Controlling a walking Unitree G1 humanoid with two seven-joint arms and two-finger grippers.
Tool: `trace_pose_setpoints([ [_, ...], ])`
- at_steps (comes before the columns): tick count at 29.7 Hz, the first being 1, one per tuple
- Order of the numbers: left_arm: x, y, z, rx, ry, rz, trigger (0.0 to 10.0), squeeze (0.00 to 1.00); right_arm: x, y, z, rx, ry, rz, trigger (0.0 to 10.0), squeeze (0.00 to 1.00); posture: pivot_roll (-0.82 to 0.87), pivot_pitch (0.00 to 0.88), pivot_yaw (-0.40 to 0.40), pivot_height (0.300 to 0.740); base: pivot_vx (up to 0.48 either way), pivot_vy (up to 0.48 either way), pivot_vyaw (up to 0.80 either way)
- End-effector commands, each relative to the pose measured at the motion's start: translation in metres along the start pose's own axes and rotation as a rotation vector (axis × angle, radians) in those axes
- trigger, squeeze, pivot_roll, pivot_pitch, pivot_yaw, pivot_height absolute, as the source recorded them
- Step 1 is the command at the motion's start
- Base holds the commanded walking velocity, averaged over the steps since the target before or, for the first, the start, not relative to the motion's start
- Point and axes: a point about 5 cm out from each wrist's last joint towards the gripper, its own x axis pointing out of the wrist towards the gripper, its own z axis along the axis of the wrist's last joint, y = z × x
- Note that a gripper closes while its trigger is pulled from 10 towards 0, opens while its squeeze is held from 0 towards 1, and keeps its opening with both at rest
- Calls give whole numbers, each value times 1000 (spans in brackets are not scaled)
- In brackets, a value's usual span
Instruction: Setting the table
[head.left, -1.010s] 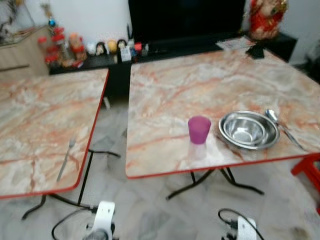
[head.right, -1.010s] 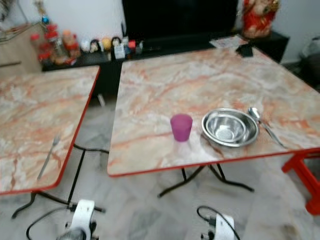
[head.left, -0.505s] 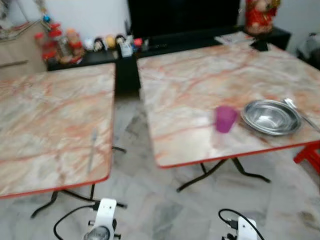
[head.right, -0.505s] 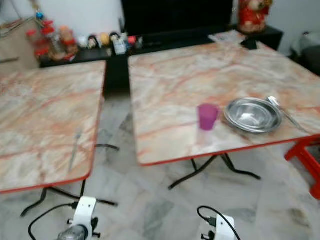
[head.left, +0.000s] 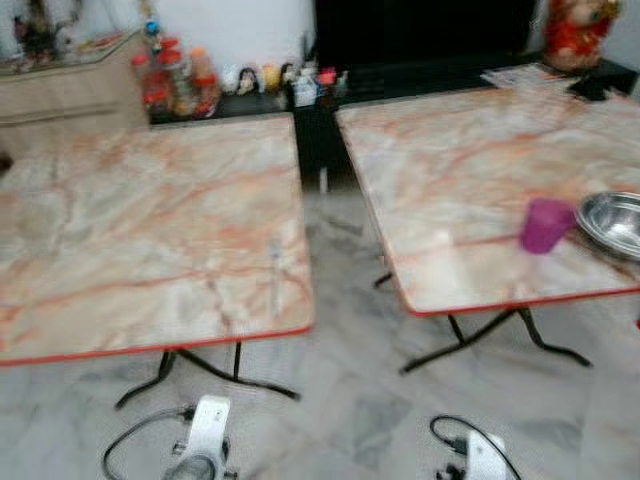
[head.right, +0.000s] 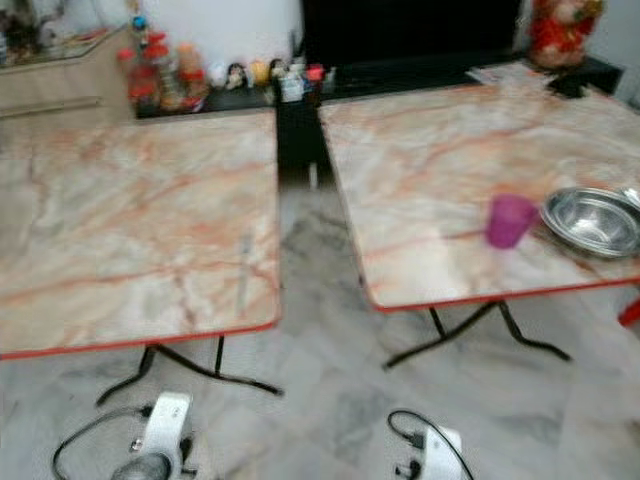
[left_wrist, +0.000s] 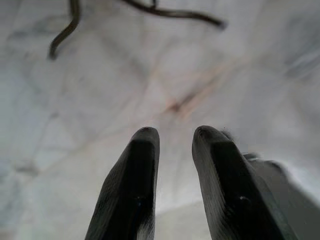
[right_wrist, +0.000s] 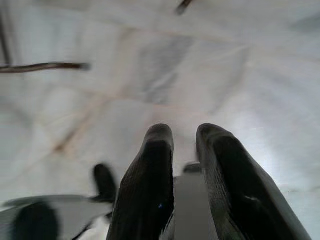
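A fork (head.left: 276, 278) lies near the front right corner of the left marble table (head.left: 120, 220). On the right marble table (head.left: 450, 160) a purple cup (head.left: 546, 224) stands upright just left of a steel bowl (head.right: 592, 220), which is cut off at the picture's right edge. Both arms hang low at the front of the tables. My left gripper (left_wrist: 172, 135) points at the pale tiled floor, its fingers a little apart and holding nothing. My right gripper (right_wrist: 184, 131) hangs the same way, with a narrow gap between its fingers.
A strip of tiled floor (head.left: 345, 260) runs between the two tables, crossed by their black folding legs (head.left: 480, 335). At the back stand a black console (head.left: 400, 70) with figurines and bottles (head.left: 175, 80) and a wooden cabinet (head.left: 60, 85). Cables (head.left: 135, 445) loop out from my arms.
The camera has swung left: the left table with the fork now fills the left half, and the cup and bowl have slid to the right edge. The objects themselves have not moved.
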Motion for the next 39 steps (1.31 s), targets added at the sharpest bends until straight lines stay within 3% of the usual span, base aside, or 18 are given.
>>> trace_pose_setpoints([
  [1,1,-5,6,0,-16,-10,10000,0,-1,-9,1,-1,-1,-23,10000,0,-63,0,75,740,0,371,0],
  [24,2,-5,8,4,-19,-7,10000,0,0,-7,6,-7,-16,-14,10000,0,-53,0,68,740,0,351,0],
  [34,1,-6,6,13,-12,-4,10000,0,1,-5,12,-18,-45,-7,10000,0,-52,0,67,740,0,0,0],
  [39,1,-8,7,11,-19,-15,10000,0,4,4,35,-63,-140,27,10000,0,-50,0,62,740,0,0,0],
])
